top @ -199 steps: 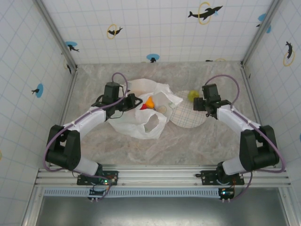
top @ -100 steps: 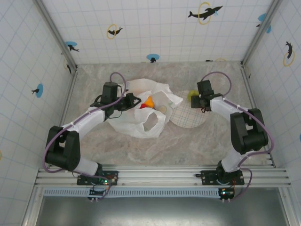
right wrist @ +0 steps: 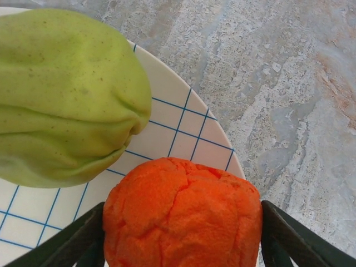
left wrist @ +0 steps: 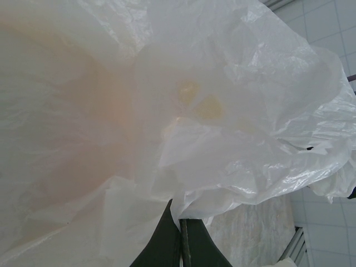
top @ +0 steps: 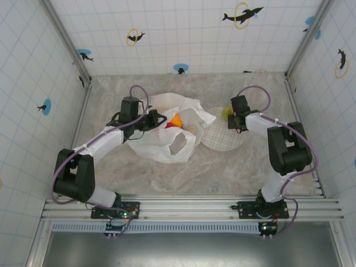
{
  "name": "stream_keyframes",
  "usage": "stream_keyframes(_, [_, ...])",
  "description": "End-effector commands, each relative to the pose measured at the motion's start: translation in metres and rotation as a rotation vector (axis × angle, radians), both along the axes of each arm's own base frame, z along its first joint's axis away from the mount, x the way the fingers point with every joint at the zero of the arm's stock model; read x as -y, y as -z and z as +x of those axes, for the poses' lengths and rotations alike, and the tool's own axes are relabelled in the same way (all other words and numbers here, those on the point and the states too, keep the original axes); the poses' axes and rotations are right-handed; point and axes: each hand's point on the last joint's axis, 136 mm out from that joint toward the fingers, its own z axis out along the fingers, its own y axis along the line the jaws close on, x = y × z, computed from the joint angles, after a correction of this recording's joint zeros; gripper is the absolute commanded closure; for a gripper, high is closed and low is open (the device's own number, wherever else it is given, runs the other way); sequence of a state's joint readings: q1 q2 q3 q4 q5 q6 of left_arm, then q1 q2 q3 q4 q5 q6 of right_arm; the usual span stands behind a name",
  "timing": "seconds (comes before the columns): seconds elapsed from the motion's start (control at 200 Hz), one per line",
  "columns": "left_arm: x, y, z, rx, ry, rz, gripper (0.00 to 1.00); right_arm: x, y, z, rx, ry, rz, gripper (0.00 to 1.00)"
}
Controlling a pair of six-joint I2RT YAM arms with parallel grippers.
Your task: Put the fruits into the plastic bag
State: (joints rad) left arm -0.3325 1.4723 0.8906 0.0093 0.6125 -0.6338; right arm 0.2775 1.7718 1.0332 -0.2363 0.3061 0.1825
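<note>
Orange fruit (right wrist: 181, 206) on plate (right wrist: 192, 139), pinched in right tool (right wrist: 182, 225), left tool (left wrist: 180, 236) pinching plastic bag (left wrist: 233, 83)

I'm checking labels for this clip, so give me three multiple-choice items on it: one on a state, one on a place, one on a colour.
1. The left claw is: A) wide open; B) shut on the plastic bag; C) holding a fruit.
2. The green fruit lies: A) on the grid plate; B) inside the plastic bag; C) in the left claw.
3. The fruit between the right claw's fingers is: A) red; B) purple; C) orange.
Answers: 1 B, its fingers meet on a pinch of film; 2 A, blue grid lines run under it; 3 C, the orange fruit sits there.
</note>
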Motion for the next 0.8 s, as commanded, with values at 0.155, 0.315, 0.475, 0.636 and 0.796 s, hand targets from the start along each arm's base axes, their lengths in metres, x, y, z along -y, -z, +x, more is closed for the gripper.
stream_keyframes(0.155, [-0.002, 0.0, -0.003, -0.013, -0.003, -0.016, 1.0, 0.001, -0.019, 0.012, 0.067, 0.015, 0.007, 0.42])
stream_keyframes(0.315, [-0.002, 0.0, -0.003, -0.014, -0.001, -0.018, 1.0, 0.005, -0.036, -0.002, 0.111, 0.027, 0.025, 0.44])
stream_keyframes(0.475, [-0.001, 0.001, -0.004, -0.021, 0.001, -0.022, 1.0, 0.007, -0.072, -0.024, 0.2, 0.023, 0.08, 0.44])
stream_keyframes(0.636, [-0.001, 0.001, -0.004, -0.025, 0.0, -0.028, 1.0, -0.036, -0.134, -0.049, 0.382, -0.191, 0.242, 0.45])
stream_keyframes(0.796, [-0.001, 0.0, -0.004, -0.027, -0.002, -0.032, 1.0, -0.091, -0.206, -0.084, 0.588, -0.451, 0.361, 0.46])
